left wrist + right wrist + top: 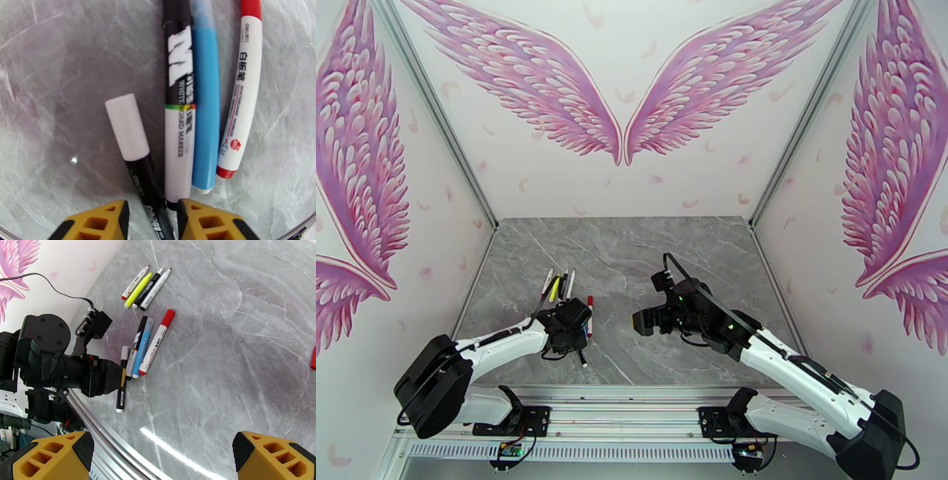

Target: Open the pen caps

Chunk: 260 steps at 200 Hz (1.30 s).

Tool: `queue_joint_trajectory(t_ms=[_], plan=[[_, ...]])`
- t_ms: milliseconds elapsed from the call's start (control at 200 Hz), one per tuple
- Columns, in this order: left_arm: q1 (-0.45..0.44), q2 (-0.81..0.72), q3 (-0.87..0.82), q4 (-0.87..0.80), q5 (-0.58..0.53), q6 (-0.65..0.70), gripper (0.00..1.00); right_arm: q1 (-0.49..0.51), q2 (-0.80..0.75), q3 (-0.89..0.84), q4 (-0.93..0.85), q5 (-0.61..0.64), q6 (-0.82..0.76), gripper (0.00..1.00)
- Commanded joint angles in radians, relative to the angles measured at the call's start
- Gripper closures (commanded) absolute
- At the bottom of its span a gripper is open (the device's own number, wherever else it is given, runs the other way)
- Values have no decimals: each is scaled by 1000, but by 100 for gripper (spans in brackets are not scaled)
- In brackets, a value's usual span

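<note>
Grey veined marble point(632, 260), slim cylindrical pens point(179, 138)

Top cam sat high behind the arm bases point(517, 417), facing forward and down: whole counter point(648, 253) plus back wall point(624, 95), far off. Left wrist cam looked nearly straight down, very close, on the pen cluster point(205, 114). Right wrist cam sat higher, tilted, looking across the counter toward the left arm point(55, 358), mid range. All three shared that pen cluster; top and right wrist also shared the far pen row point(144, 285) and the left arm.
</note>
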Motion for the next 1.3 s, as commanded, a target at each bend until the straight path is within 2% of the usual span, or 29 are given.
queue_joint_trajectory(t_ms=[0, 195, 305, 515, 810, 1034, 1294], plan=[[-4, -18, -28, -33, -25, -5, 63, 8, -13, -14, -7, 29, 16, 1], [-3, -44, -37, -39, -31, -10, 65, 8, -13, -20, -7, 29, 16, 1], [-4, -70, -33, -43, -26, -8, 60, 8, -9, -20, -5, 31, 16, 1], [-4, -76, -49, -53, -21, -9, 64, 9, -5, -25, 2, 29, 24, 1], [-4, -65, -92, 29, 15, -26, 63, 9, -10, -28, -5, 32, 23, 1], [-5, -108, -67, -22, -3, -32, 63, 9, -18, -34, -4, 35, 25, 1], [-4, -182, -69, 12, 46, -59, 63, 9, -15, -42, 7, 29, 32, 1]])
